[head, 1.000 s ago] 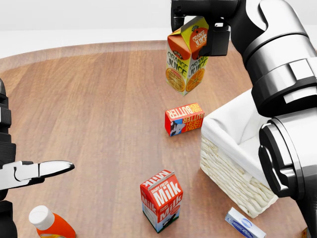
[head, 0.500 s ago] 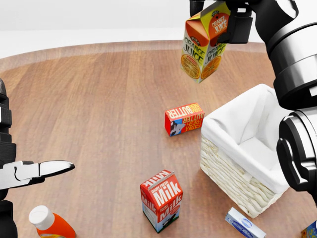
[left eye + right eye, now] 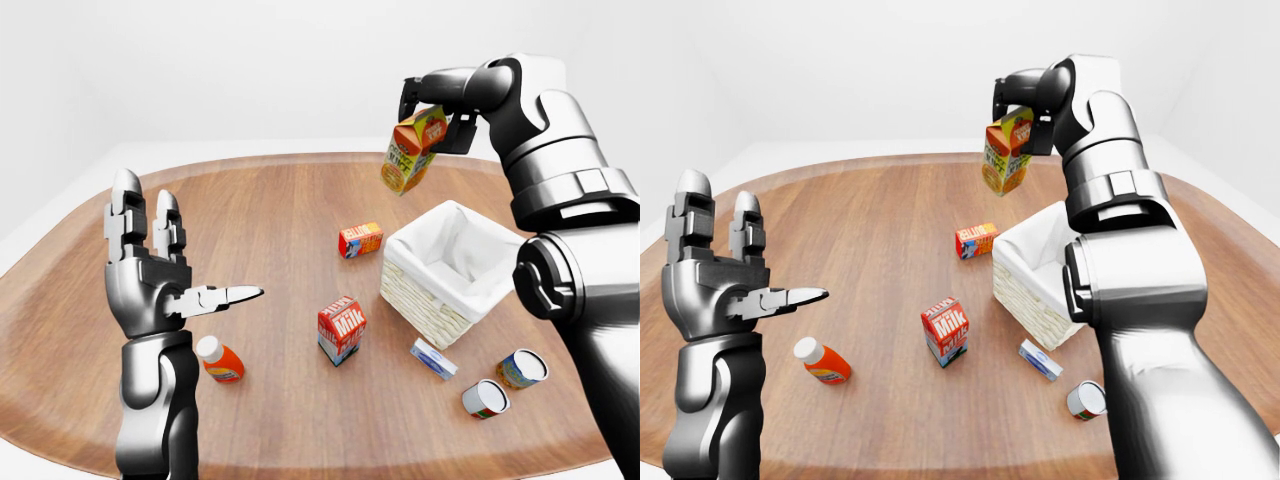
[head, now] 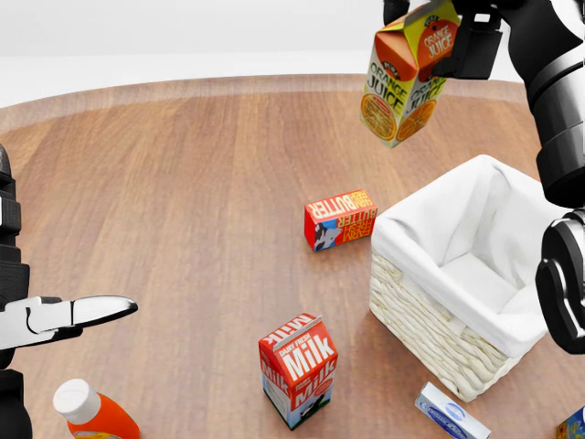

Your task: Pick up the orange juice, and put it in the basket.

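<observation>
The orange juice carton point(image 4: 402, 82) hangs tilted in the air at the top right of the head view, with my right hand point(image 4: 457, 37) shut on its gabled top. It is above the wooden table, up and to the left of the wicker basket point(image 4: 430, 315) with its white cloth lining. The basket holds nothing that I can see. My left hand point(image 3: 165, 280) is raised at the left of the left-eye view, fingers spread and open, far from the carton.
On the table lie a butter box point(image 4: 340, 219), a milk carton point(image 4: 298, 368), an orange bottle with a white cap point(image 4: 91, 413), a small blue-and-white box point(image 4: 452, 413) and two cans point(image 3: 505, 382). My right forearm point(image 4: 567, 274) stands beside the basket.
My right hand has carried the juice carton to the right, closer to the basket. The left hand and the things on the table have not moved.
</observation>
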Controlling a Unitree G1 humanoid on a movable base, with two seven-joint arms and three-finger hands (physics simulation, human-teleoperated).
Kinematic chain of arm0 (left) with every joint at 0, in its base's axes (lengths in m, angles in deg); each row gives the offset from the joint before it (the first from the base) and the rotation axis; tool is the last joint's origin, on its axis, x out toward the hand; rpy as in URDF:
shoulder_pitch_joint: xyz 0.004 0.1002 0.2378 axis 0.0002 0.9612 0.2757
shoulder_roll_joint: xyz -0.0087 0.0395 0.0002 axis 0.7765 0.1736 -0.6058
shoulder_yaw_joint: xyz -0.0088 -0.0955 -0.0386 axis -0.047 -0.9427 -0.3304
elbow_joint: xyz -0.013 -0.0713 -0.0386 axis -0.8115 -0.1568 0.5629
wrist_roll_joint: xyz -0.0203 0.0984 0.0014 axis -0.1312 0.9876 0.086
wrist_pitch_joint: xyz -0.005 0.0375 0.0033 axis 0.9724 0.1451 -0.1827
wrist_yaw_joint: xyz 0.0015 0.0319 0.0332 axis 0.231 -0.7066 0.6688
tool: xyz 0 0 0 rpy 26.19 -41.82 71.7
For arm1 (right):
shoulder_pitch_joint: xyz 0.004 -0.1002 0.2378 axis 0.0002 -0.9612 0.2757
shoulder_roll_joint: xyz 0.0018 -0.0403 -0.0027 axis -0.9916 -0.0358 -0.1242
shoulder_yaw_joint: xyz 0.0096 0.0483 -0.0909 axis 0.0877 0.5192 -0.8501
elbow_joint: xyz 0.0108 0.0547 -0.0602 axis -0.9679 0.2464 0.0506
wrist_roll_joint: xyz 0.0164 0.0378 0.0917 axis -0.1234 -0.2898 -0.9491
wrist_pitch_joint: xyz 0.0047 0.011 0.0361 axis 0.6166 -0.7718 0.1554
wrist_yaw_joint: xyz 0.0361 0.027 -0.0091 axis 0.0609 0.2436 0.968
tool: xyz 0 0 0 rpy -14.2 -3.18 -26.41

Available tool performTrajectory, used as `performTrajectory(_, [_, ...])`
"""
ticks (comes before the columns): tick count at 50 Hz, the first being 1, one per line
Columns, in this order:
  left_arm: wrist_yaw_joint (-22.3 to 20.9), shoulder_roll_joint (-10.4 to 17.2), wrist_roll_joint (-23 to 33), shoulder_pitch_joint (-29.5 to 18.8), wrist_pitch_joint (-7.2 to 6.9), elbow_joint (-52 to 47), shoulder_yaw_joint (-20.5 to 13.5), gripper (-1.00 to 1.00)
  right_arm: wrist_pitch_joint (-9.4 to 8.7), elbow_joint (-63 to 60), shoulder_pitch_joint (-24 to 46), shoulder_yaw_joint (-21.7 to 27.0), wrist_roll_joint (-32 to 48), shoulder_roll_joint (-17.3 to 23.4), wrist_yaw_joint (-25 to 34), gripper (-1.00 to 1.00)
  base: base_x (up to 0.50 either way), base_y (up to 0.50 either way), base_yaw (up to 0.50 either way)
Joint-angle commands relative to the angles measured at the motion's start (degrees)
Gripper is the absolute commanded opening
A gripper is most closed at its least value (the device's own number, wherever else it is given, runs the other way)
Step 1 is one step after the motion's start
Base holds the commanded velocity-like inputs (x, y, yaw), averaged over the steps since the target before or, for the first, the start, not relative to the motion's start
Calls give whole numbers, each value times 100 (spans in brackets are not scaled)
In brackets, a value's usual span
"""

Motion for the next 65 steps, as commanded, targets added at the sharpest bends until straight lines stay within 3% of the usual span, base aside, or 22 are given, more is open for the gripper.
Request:
performTrajectory(1, [1, -2, 1, -1, 0, 1, 3, 100, 89, -267, -181, 173, 214, 183, -1, -100, 0, 0, 0])
performTrajectory(45, [-7, -5, 16, 16, 0, 11, 10, 100, 52, -816, -928, 336, 116, 548, -1, -100, 0, 0, 0])
performTrajectory(65, [2, -2, 11, -5, 0, 26, 6, 100, -106, -1534, -1646, 506, 13, 816, -1, -100, 0, 0, 0])
